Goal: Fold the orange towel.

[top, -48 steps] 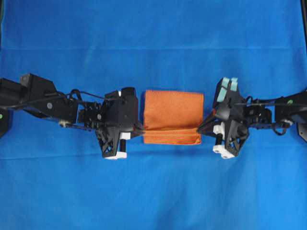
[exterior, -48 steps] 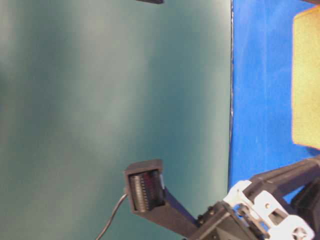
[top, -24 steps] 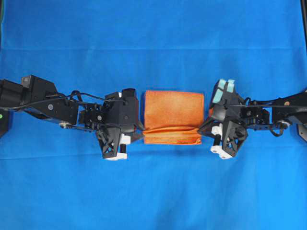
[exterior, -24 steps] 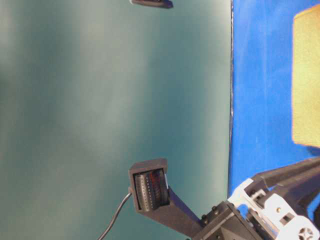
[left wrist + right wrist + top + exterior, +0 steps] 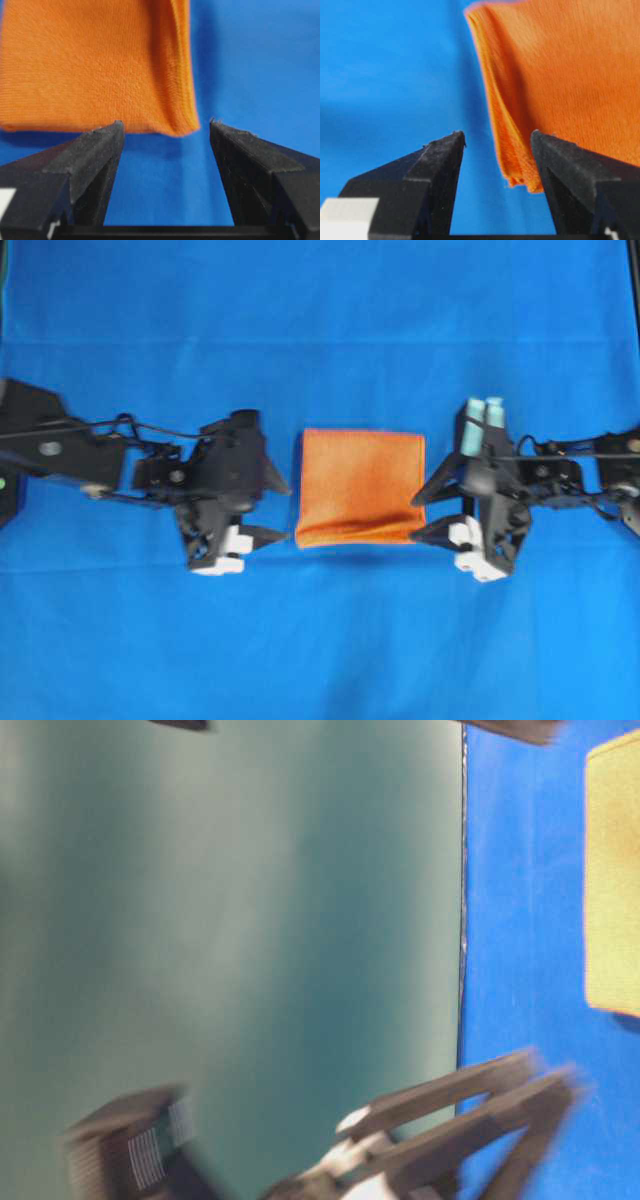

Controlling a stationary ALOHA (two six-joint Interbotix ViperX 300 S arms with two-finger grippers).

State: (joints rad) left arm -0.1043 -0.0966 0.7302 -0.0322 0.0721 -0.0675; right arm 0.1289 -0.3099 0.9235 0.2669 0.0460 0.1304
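Orange towel (image 5: 360, 487) folded, unheld

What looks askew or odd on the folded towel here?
The orange towel lies folded on the blue sheet, but its near right corner puckers into a loose ridge. Both claws, left claw and right claw, stand open off it.

Orange towel (image 5: 360, 485): fuzzy knit cloth, matt, stitched hem along the edges. Blue sheet (image 5: 320, 320): smooth matt fabric, faint creases. Left claw (image 5: 162, 145), right claw (image 5: 497, 150): matt black plastic fingers, grainy rough-edged pads.
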